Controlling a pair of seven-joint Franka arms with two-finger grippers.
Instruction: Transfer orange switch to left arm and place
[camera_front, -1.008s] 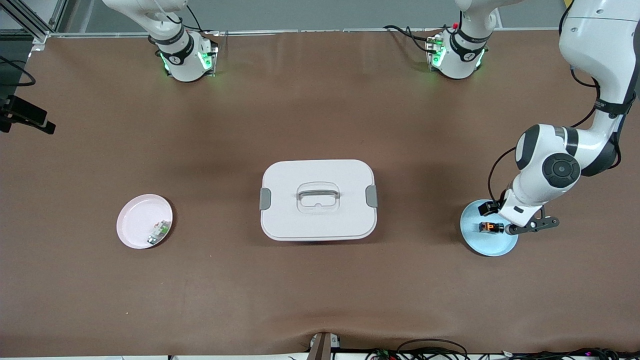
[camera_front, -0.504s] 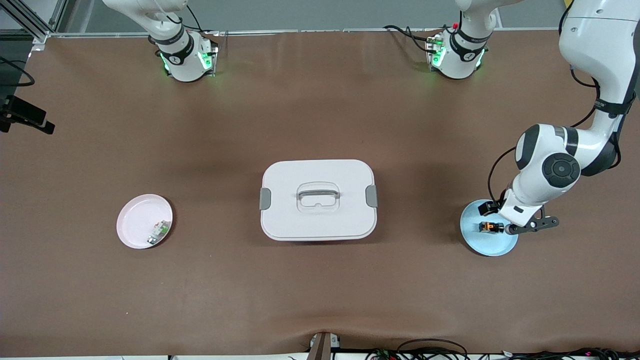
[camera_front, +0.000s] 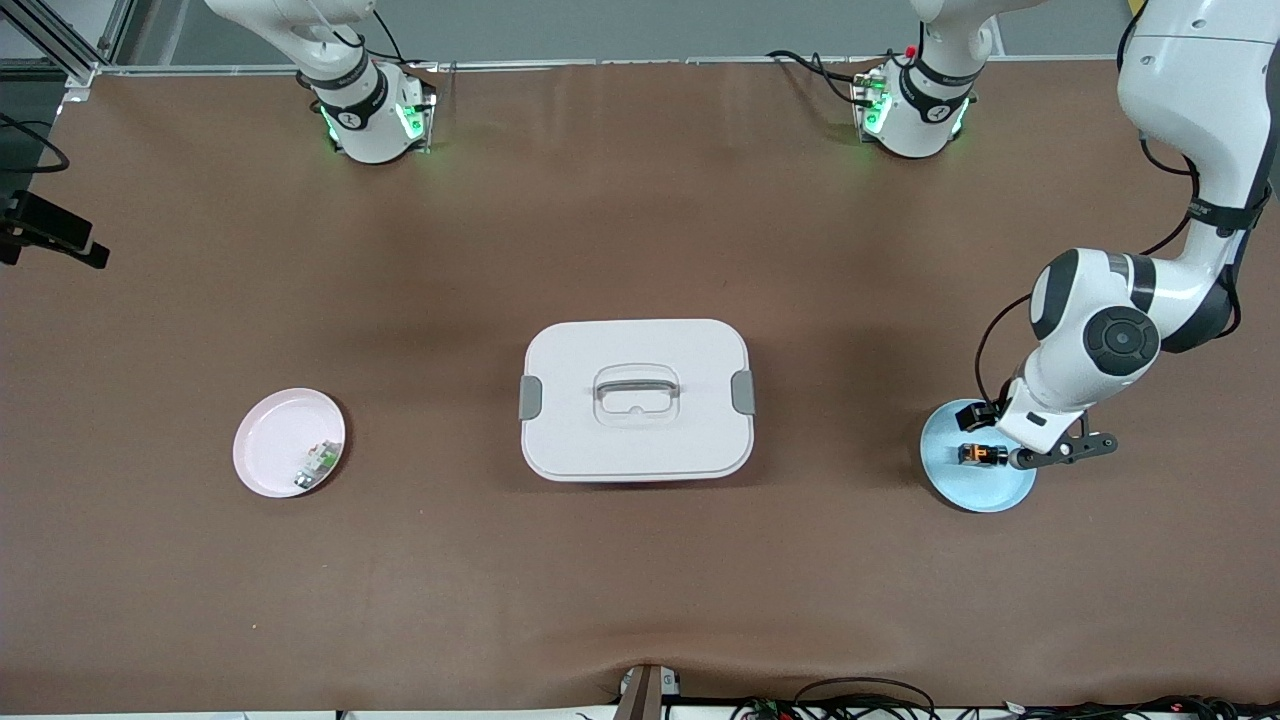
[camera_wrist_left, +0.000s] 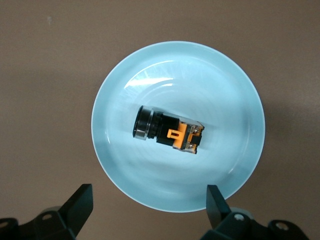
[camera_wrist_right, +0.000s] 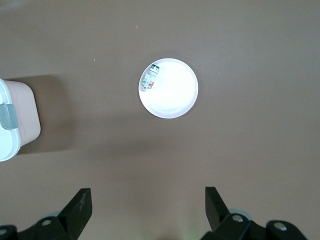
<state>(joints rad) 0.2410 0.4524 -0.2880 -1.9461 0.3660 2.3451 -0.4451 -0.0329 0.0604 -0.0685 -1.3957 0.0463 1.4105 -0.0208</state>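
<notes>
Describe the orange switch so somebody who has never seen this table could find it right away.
Start at the big white box mid-table and go toward the left arm's end to the round blue plate. The orange switch lies on its side in that plate, under the open left gripper. It is black with orange parts, unlike the green-and-white component on the pink plate.

You see only the finger tips of each gripper; the box (camera_wrist_right: 15, 117) is cut off beside the right gripper's view.
</notes>
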